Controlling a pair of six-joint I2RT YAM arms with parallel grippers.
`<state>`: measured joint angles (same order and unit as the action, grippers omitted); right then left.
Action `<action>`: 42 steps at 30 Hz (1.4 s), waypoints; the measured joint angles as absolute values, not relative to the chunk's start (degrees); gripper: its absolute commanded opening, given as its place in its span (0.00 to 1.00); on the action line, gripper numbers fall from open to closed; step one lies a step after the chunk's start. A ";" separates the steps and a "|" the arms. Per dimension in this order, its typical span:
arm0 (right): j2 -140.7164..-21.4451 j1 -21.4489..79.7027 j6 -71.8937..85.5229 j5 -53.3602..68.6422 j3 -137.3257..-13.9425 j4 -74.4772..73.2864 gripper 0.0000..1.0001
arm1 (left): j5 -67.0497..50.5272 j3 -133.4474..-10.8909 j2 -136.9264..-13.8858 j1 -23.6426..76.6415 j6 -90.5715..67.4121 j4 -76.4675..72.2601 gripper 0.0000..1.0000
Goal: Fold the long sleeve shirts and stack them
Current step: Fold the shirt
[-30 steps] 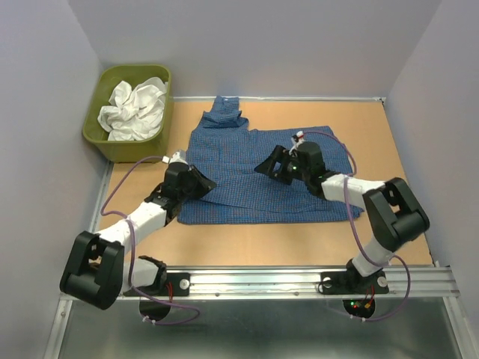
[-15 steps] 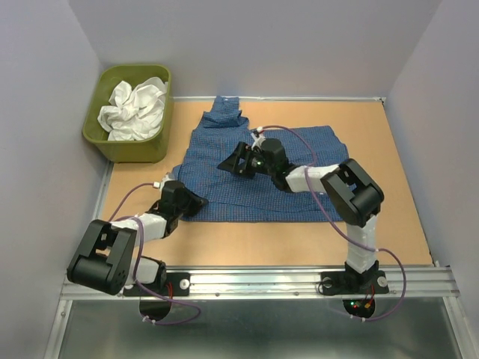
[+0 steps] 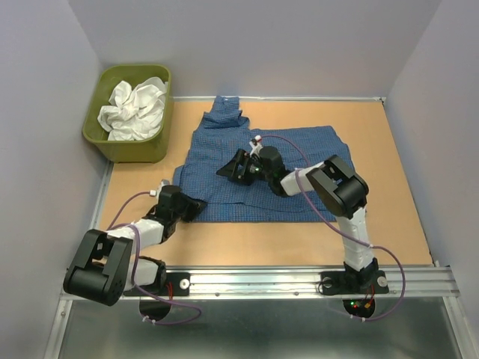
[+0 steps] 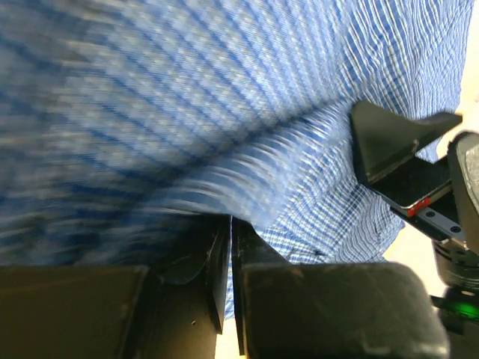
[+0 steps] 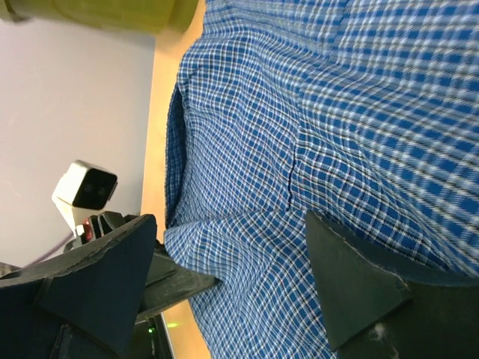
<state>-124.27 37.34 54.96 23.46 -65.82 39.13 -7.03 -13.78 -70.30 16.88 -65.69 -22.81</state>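
One tub filled, one shirt spread out
Olive-green tub (image 3: 138, 152) at the far-left corner holds a crumpled white garment (image 3: 135, 108). The blue checked shirt (image 3: 307, 149) lies flat mid-table, a sleeve toward the far side. The left gripper (image 4: 230, 221) pinches its near-left corner and the right gripper (image 5: 224, 221) is spread wide above it.

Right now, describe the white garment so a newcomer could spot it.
At the far-left corner of the table sits an olive-green tub. The white garment lies crumpled inside it, the only white cloth; the blue checked shirt lies spread on the table.
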 measured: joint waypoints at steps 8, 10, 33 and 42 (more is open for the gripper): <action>-118.32 26.59 54.87 23.42 -54.65 44.14 0.86 | -8.40 -12.45 -68.29 16.03 -68.58 -21.47 0.18; -116.60 23.62 53.84 23.40 -52.93 44.05 0.86 | -8.64 -12.32 -67.57 16.03 -68.93 -20.82 0.18; -103.33 22.94 41.93 22.83 -51.64 28.88 0.87 | -8.14 -31.94 -68.66 25.21 -58.78 -10.44 0.70; -95.61 22.59 38.11 15.31 -51.16 20.49 0.86 | -8.27 -40.25 -83.44 32.69 -57.95 -14.66 0.56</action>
<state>-95.61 22.59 38.11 15.31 -51.16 20.49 -8.27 -40.25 -83.44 32.69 -57.95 -14.66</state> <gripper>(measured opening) 0.862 0.619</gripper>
